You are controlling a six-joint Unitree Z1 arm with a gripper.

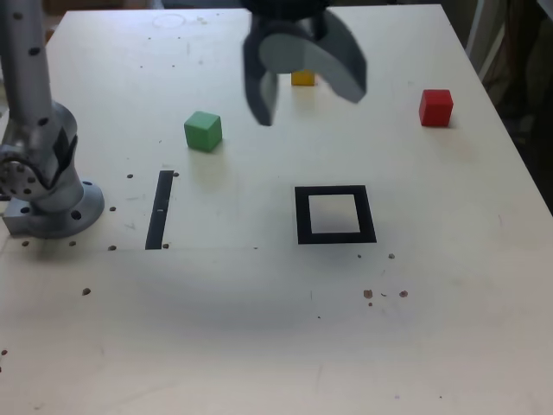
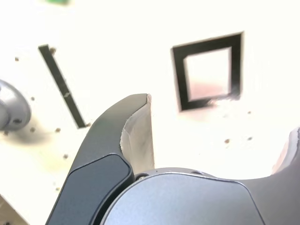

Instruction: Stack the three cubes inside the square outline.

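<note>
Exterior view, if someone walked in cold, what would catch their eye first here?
Probably the dark hand, open and empty, hanging above the far middle of the table and partly hiding the yellow cube. Next, the thick black square outline near the centre, with nothing in it. Then the bright cubes lying apart: the green cube toward the exterior view's left and the red cube toward its right.

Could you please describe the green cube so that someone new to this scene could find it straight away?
Start at the arm's grey base on the exterior view's left, beside the narrow black strip. Just beyond that strip's far end sits the green cube. It is the only green block, and the one nearest the base.
</note>
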